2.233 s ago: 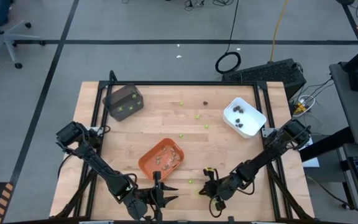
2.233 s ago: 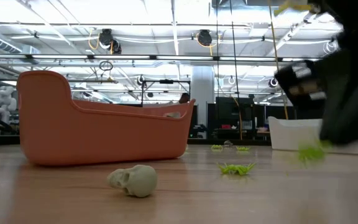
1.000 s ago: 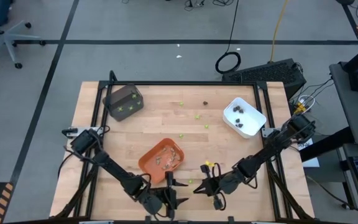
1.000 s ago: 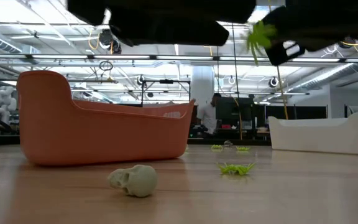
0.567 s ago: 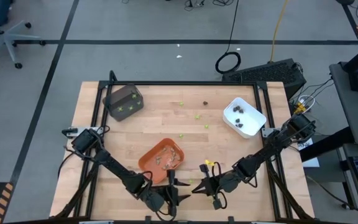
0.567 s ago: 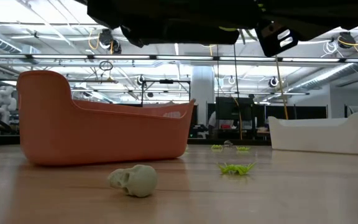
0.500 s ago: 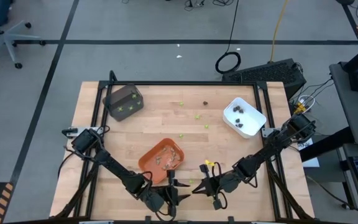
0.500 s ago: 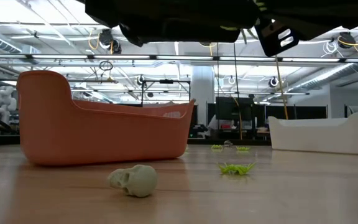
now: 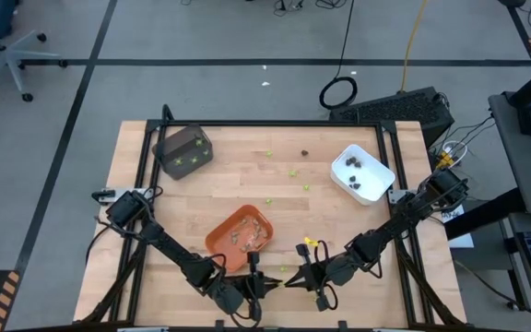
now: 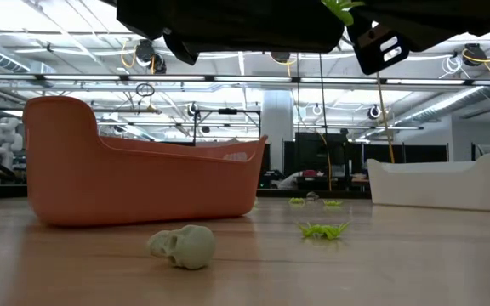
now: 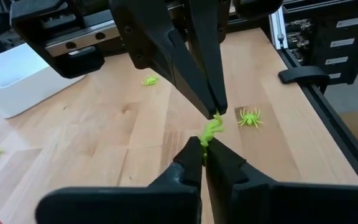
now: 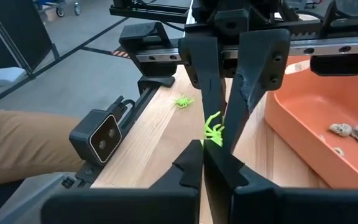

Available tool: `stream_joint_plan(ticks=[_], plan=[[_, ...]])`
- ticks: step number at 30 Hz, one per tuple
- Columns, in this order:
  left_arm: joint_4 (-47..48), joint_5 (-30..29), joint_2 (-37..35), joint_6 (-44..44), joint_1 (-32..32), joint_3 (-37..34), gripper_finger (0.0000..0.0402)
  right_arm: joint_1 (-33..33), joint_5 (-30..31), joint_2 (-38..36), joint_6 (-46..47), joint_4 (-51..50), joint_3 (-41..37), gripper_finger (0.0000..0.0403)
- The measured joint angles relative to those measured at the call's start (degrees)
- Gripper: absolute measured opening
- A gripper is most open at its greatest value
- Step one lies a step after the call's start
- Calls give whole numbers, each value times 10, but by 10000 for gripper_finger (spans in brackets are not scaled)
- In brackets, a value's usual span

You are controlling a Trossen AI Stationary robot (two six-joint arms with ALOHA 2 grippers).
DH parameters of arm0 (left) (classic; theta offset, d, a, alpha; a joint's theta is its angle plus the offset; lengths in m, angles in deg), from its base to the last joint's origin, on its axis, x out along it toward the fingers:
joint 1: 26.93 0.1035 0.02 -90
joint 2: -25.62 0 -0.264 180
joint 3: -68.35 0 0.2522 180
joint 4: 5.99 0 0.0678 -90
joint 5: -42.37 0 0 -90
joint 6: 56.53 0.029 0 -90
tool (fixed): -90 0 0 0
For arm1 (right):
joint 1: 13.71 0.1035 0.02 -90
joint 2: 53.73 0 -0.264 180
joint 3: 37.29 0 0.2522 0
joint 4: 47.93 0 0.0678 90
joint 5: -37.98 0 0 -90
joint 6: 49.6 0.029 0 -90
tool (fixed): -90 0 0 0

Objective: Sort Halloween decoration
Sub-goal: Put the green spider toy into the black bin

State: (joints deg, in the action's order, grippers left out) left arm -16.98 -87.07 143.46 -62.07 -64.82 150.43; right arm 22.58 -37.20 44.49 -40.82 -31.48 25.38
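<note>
A lime-green spider (image 11: 211, 129), one piece of the Halloween decoration, hangs in the air above the table's near edge at the middle. My left gripper (image 9: 267, 284) comes at it from the left and my right gripper (image 9: 295, 278) from the right; both are shut on it, tip to tip. In the low view the spider (image 10: 340, 7) shows at the top, under the dark arms. A tan-grey skull (image 10: 183, 246) and another green spider (image 10: 323, 229) lie on the wood. My left gripper pinches the spider's lower end (image 11: 205, 140) between its two fingertips, coming nearly level from the table's left. The spider is lifted clear of the table. My right gripper pinches the spider's other end (image 12: 210, 139) between its two fingertips, coming nearly level from the table's right, facing the left fingers (image 12: 211, 87). The spider spans the small gap between the two grippers.
The orange tray (image 9: 219, 242) with tan-grey pieces stands just beyond the grippers. The white tray (image 9: 380, 166) with dark brown pieces is at the far right, the dark grey tray (image 9: 169, 148) with green pieces at the far left. Loose green pieces (image 9: 292, 171) dot the middle.
My left gripper has shut its partly open fingers onto the green spider that my right gripper holds up. My left arm has come down and my right arm has risen, and the spider stays in the air between them.
</note>
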Motion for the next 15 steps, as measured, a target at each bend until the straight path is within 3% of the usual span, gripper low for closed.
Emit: stream_joint_plan(ticks=[3, 8, 15], plan=[[0, 1, 0, 0, -1, 0, 3, 0, 0, 0, 6, -3, 0, 18], [0, 2, 0, 0, -9, 0, 2, 2, 1, 0, 6, -9, 0, 86], [6, 2, -19, -17, -20, 0, 2, 8, 39, -42, 27, -101, 0, 167]])
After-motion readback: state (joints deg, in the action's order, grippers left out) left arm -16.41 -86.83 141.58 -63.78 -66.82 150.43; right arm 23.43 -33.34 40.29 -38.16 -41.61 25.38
